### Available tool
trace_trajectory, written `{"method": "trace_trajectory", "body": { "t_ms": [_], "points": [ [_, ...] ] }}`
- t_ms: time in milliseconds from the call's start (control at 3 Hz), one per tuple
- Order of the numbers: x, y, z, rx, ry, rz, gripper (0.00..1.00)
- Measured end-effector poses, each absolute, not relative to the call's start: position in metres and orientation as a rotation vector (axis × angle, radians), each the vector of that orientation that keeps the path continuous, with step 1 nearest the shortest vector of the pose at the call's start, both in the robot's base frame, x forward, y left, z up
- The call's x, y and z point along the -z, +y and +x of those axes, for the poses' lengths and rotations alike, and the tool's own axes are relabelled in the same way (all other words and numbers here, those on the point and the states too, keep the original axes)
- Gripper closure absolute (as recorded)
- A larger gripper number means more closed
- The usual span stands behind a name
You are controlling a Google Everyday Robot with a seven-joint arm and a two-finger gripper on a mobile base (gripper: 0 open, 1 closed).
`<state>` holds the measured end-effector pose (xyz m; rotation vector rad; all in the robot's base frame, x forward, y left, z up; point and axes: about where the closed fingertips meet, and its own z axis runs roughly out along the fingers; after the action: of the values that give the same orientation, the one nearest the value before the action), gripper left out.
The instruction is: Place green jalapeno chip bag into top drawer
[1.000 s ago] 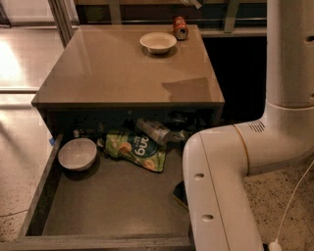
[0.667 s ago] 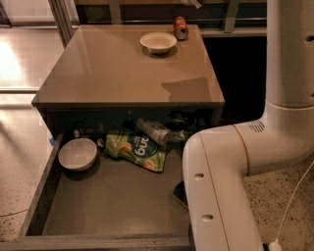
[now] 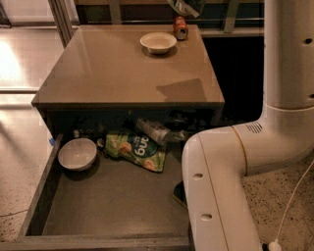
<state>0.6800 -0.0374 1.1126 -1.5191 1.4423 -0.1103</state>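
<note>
A shiny dark green and white foil piece, which looks like the green jalapeno chip bag (image 3: 182, 10), hangs in at the top edge, above the table's far right by the can. My gripper (image 3: 186, 2) is at that spot, nearly all cut off by the top edge. The top drawer (image 3: 34, 211) is pulled out wide below the table, and its grey floor (image 3: 113, 206) is bare in the near half. My white arm (image 3: 221, 191) covers the drawer's right side.
The drawer's back holds a white bowl (image 3: 77, 154), a bright green pouch (image 3: 135, 149), a clear bottle (image 3: 154, 131) and a dark thing (image 3: 179, 194) half hidden by the arm. The brown table (image 3: 113, 73) bears a white bowl (image 3: 158, 42) and an orange can (image 3: 180, 28).
</note>
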Motion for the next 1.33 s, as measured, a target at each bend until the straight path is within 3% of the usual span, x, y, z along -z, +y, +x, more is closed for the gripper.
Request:
{"method": "trace_trajectory", "body": {
  "t_ms": [1333],
  "points": [
    [-1.1, -0.083, 0.61, 0.066, 1.504, -1.507, 1.0]
  ]
}}
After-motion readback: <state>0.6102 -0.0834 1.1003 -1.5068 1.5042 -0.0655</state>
